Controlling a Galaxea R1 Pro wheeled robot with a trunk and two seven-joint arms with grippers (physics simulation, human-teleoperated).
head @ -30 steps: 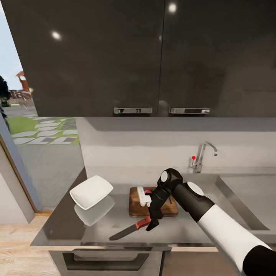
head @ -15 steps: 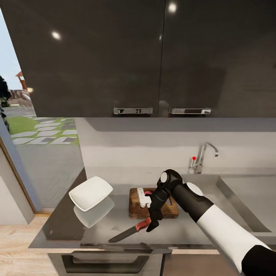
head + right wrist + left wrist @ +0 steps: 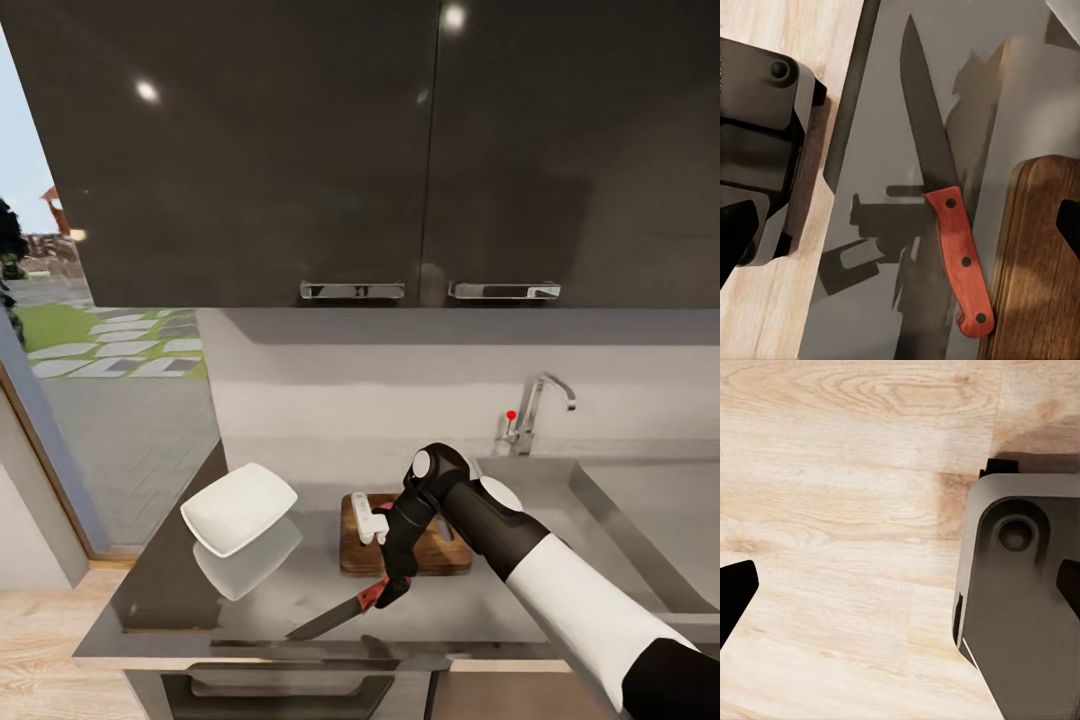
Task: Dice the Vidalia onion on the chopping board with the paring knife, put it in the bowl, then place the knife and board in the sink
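The brown wooden rectangular chopping board (image 3: 405, 535) serves as the landmark: it lies flat on the glossy dark grey countertop (image 3: 180, 590), beside the steel sink (image 3: 650, 520). Just off the board's front edge lies the small paring knife (image 3: 340, 612) with its orange-red riveted handle and dark pointed blade; the handle end sits close against the board's rim, the blade angling away toward the counter's front edge. On the far side of the knife from the sink rests the shallow white squarish bowl (image 3: 238, 507), well apart from the board.

The right gripper (image 3: 387, 592) hangs directly above the knife handle, its dark fingers spread apart with nothing between them. The left gripper (image 3: 900, 585) is likewise open and empty, over wood-plank floor.

A hint of pink shows on the board behind the arm, possibly the onion; it is too hidden to be sure.

The knife looks light, rigid and thin, lying flat on a slick surface, so it may skate or pivot when pinched. The handle is the sensible hold: thicker than the blade, flat-sided, best clamped across its width near the middle rivet.
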